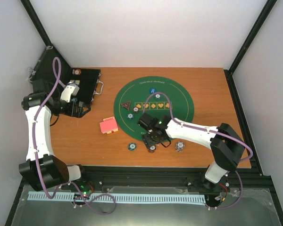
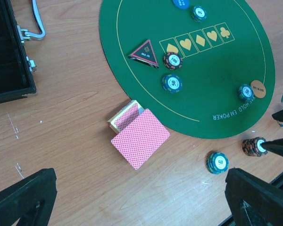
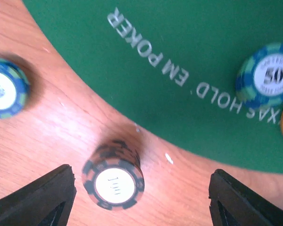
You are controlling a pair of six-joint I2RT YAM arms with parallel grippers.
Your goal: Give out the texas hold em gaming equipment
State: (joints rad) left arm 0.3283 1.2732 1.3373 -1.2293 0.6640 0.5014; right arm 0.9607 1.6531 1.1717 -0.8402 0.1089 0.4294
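Right tool gapes wide, gripping nothing; a dark-and-orange chip stack marked "100" stands free on the table between its fingers; beyond the tips the green mat reads "TEXAS HOLD EM POKER", a blue "50" chip on it; left tool fully spread, empty, red-backed cards lying ahead of it

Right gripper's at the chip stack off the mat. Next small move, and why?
Probably lower the right gripper over the stack to grip it. Its jaws stand open either side of the orange-and-black poker chip stack, which rests on the wooden table beside the green felt mat; moving sideways could knock it.
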